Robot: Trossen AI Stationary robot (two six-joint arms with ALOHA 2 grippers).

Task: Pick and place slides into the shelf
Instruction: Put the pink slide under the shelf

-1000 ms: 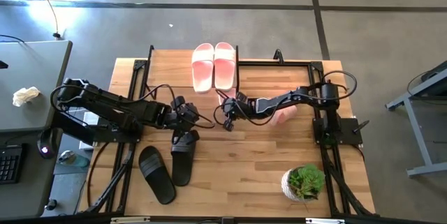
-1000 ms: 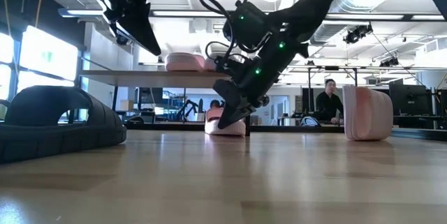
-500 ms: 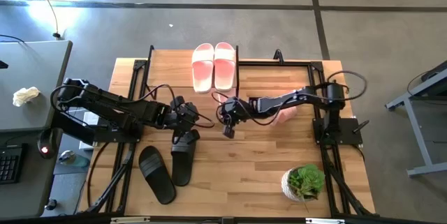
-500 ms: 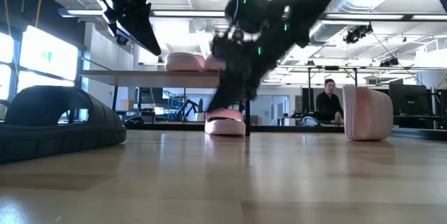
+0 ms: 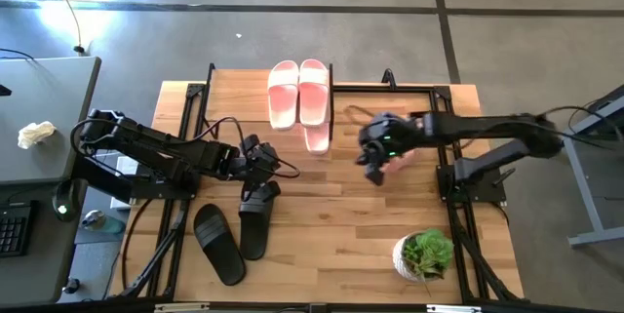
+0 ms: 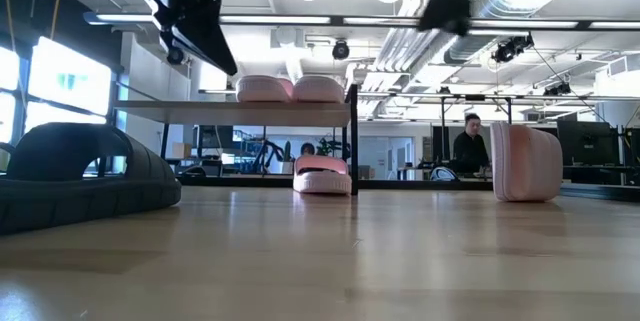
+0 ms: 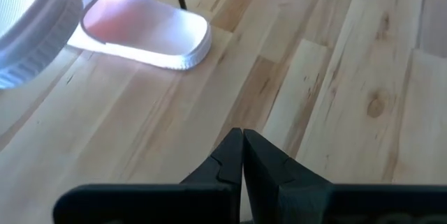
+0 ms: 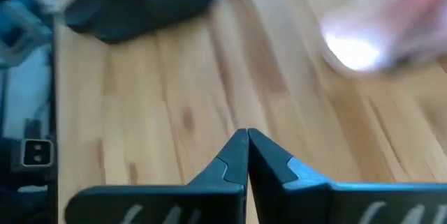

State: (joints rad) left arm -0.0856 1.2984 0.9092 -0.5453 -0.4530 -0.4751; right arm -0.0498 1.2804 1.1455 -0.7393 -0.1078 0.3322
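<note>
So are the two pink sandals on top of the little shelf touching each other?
Touching. In the low view the two pale pink foam slides meet side by side on the light wooden shelf top, with no gap between them.

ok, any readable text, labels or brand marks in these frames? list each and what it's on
None can be read.
Pink slides on the shelf: no visible print.
Black slides: no visible mark.
Plant pot: no label visible.
Keyboard on the side desk: keys too small to read.

Table [image 5: 390, 225] — pale, grained wood; slides [image 5: 298, 92] — matt, foam-like.
</note>
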